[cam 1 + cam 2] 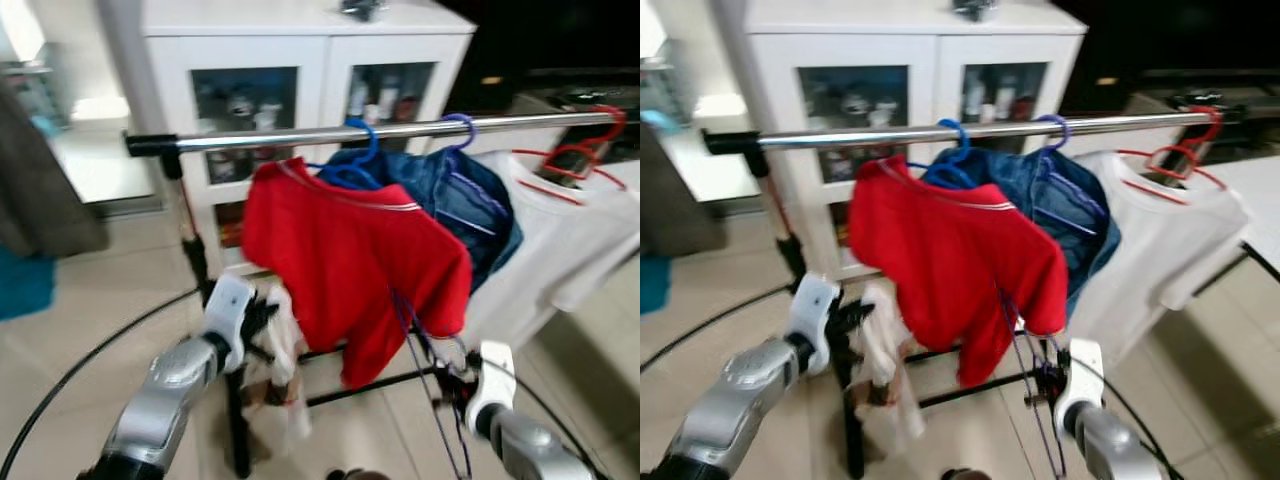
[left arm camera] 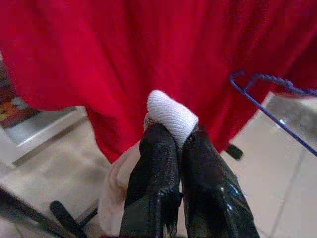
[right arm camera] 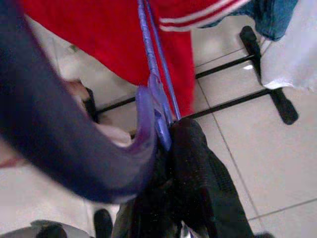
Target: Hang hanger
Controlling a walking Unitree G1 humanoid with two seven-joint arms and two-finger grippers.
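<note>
- Down low in front of the clothes rack, the right gripper (image 1: pixel 447 383) is pinched on a purple wire hanger (image 3: pixel 155 101); the hanger's thin wires run up from the black fingers (image 3: pixel 198 173) toward the hem of the red shirt (image 1: pixel 350 260).
- To the robot's left, at about the same height, the left gripper (image 2: pixel 173 144) is pressed together on a fold of white cloth (image 2: pixel 171 113), which droops as a pale garment (image 1: pixel 282 365) beside the rack's black upright post (image 1: pixel 190 250).
- Just behind both grippers hangs the red shirt, on a blue hanger (image 1: pixel 362 140) hooked over the silver rail (image 1: pixel 400 131).
- Next along the rail, toward the robot's right, a blue denim garment (image 1: pixel 465 200) hangs from a purple-blue hook (image 1: pixel 461 124), partly tucked behind the red shirt.
- Further right, a white T-shirt (image 1: pixel 560 240) sits on a red hanger (image 1: pixel 585 150).
- The rack's black base bars (image 3: pixel 233 101) rest on the pale tiled floor (image 1: pixel 120 300).
- Behind the rack stands a white cabinet (image 1: pixel 300 40) with glass doors; blurred bottles show inside.
</note>
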